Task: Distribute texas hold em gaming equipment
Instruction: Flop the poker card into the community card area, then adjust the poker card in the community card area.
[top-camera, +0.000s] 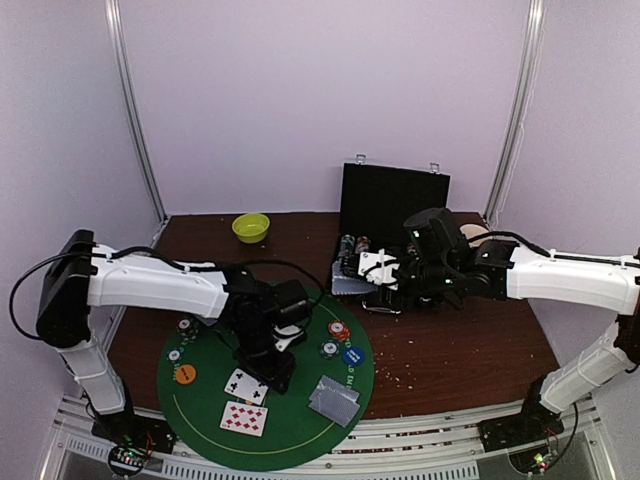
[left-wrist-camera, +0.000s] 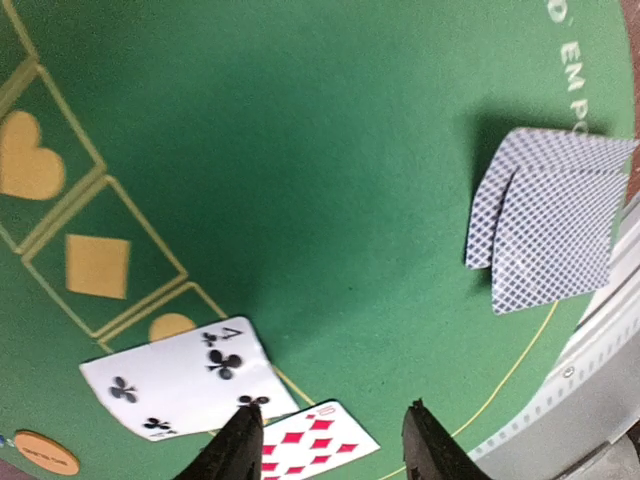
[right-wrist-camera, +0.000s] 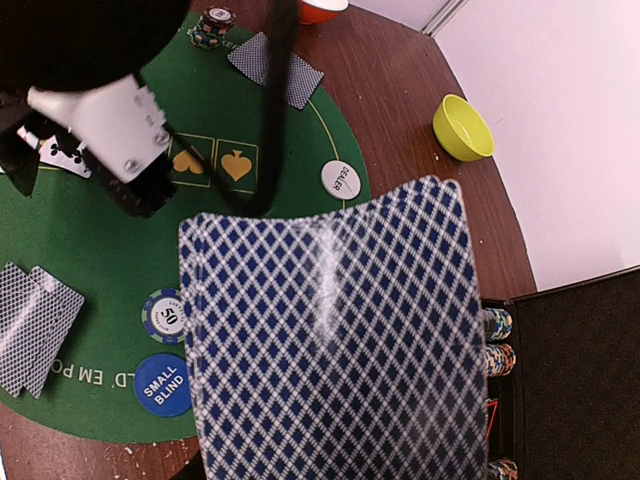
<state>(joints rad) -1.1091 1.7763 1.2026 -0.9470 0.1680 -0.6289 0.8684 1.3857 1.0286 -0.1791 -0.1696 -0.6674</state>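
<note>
If lifted askew, could snag four of clubs, at nine o'clock of released left gripper; could spill deck clenched in right gripper.

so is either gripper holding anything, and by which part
The right gripper holds the deck of cards; it hides the fingers, so which part cannot be told. The left gripper holds nothing.

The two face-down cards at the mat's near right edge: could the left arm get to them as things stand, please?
Probably yes. The left claw hangs open over the face-up cards, and only bare green mat lies between it and the face-down cards.
</note>
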